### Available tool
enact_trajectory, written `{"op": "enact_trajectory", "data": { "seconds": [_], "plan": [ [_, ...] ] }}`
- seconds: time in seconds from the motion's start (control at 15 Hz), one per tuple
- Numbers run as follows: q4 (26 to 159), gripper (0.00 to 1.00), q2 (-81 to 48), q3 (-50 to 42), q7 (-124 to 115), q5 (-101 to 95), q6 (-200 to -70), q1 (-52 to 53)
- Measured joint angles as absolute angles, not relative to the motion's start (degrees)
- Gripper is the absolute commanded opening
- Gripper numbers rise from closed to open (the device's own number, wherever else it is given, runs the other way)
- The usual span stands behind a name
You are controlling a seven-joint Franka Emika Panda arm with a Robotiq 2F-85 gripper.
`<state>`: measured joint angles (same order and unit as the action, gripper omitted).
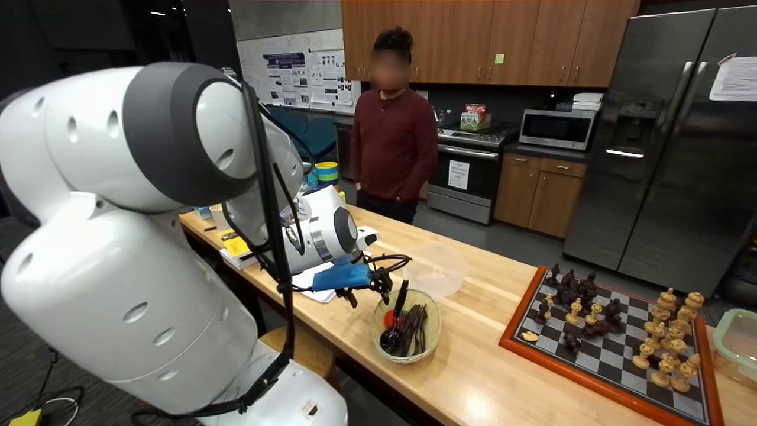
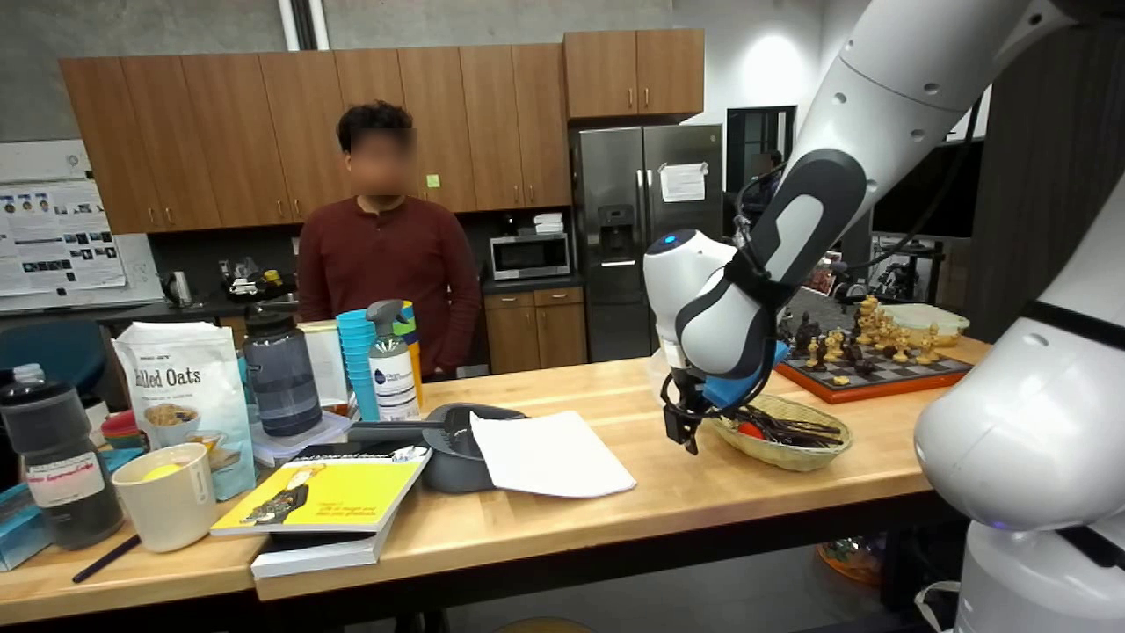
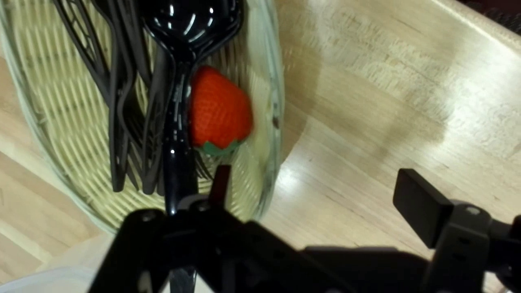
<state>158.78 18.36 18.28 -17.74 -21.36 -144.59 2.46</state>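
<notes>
Basket [image 3: 57, 118] with strawberry [image 3: 221, 110] sits near the spread claw [image 3: 317, 190].

Glossy plastic-looking spoon [image 3: 176, 130], matt dimpled strawberry [image 3: 220, 108], rough woven basket [image 3: 275, 89], shiny wooden tabletop [image 3: 350, 106]

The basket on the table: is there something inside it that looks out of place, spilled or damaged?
Yes, the red strawberry looks out of place. It lies in the woven basket, beside the large black spoon, as the only food visible among dark cutlery. I see no spill or damage there.
</notes>
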Motion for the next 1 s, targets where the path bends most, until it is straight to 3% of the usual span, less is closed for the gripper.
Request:
{"op": "enact_trajectory", "data": {
  "seconds": [1.0],
  "plan": [
    [158.79, 1.00, 17.08, 14.19, -17.67, -21.29, -145.02, 1.86]
  ]
}}
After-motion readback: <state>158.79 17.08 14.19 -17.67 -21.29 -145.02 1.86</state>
